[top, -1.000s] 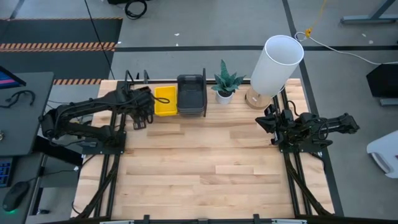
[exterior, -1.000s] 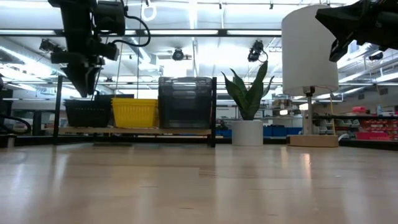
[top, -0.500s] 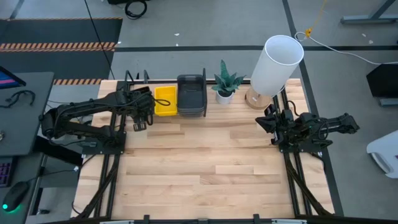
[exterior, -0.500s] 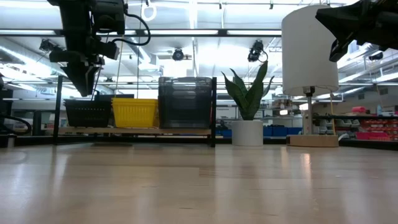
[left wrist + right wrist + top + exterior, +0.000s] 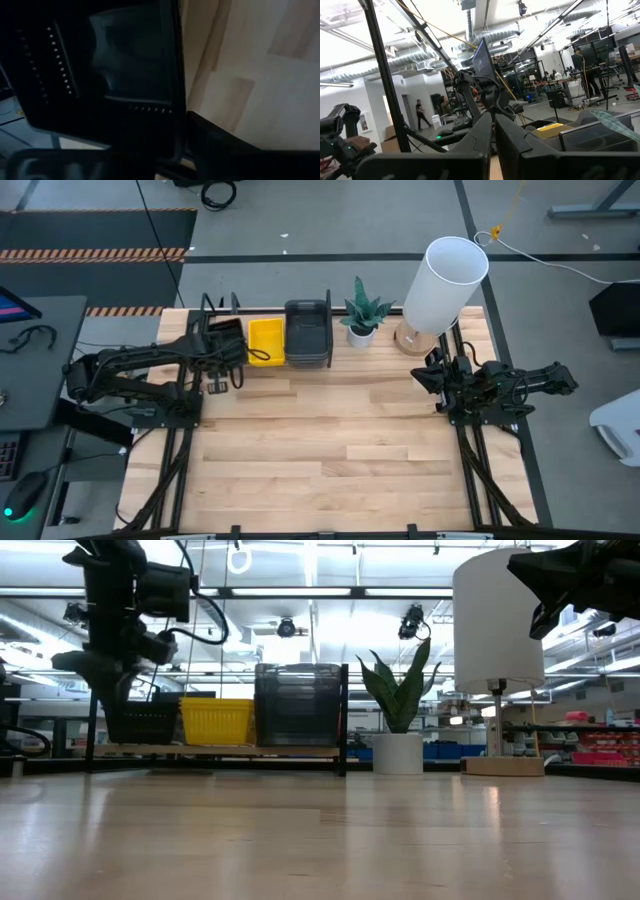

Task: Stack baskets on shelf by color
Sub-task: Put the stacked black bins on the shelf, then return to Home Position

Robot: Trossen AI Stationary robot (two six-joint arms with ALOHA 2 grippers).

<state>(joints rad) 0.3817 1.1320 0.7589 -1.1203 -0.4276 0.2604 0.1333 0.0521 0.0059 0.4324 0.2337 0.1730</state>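
Baskets (image 5: 215, 721) sit sorted in 3 colour stacks on the shelf (image 5: 215, 750), but your left gripper is still at work. Left gripper (image 5: 222, 372) hovers beside the black stack; its jaws stand partly open. Right gripper (image 5: 493, 131) has its jaws together; closing the left gripper at the black basket seems next.

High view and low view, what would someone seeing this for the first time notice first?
Probably the big white lamp standing at the table's far edge, right of a small potted plant. Next, the shelf left of the plant, holding black, yellow and dark grey baskets side by side. The left hand hovers by the shelf's left end, while the right hand waits near the lamp.
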